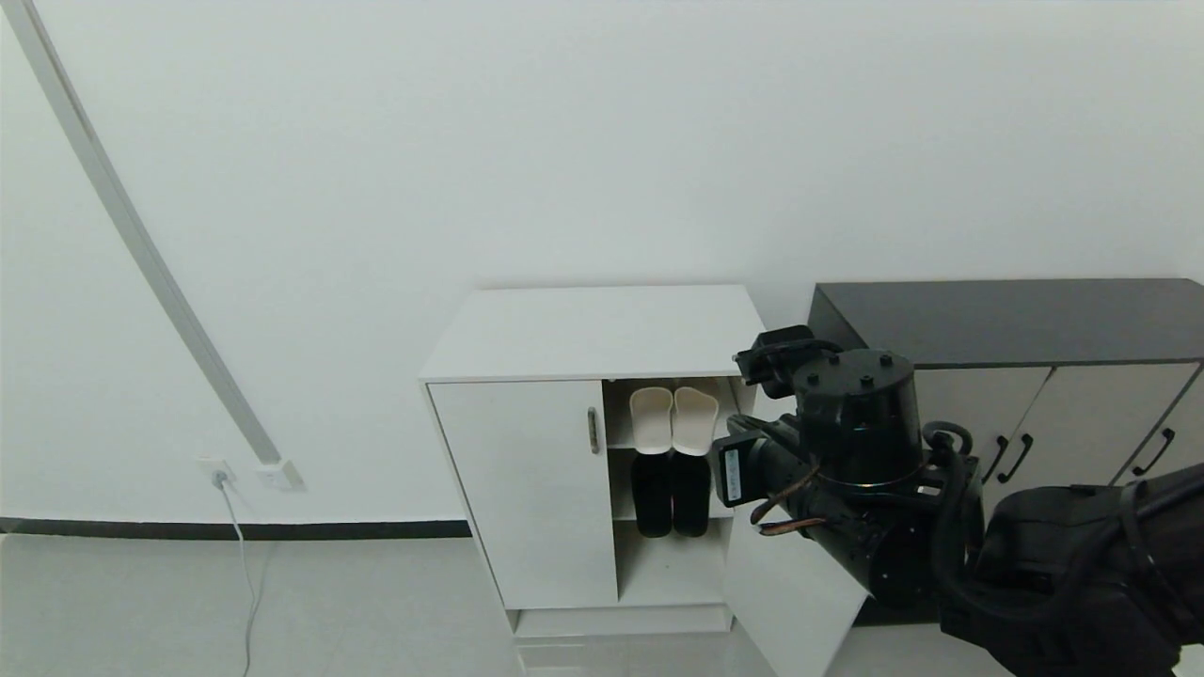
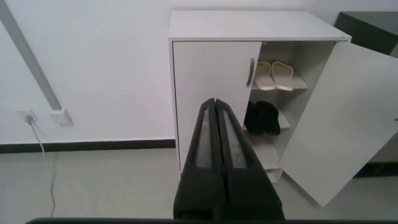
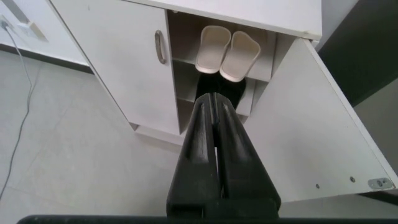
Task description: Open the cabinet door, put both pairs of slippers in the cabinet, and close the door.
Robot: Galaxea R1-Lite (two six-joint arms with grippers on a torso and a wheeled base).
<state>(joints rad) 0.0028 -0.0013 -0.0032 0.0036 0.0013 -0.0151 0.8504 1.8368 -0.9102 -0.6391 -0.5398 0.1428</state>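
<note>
The cabinet (image 1: 593, 329) stood against the wall with its right door (image 1: 790, 602) swung open and its left door (image 1: 527, 489) shut. 1 pair of white slippers (image 1: 673, 420) lay on the upper shelf. 1 pair of black slippers (image 1: 670, 494) sat on the shelf directly below. The right gripper (image 3: 215, 99) was positioned before the open compartment, fingers pressed together, grasping nothing. The left gripper (image 2: 214, 106) faced the left door, likewise clenched and empty. A dark sideboard (image 1: 1006, 320) stood just beside the cabinet.
</note>
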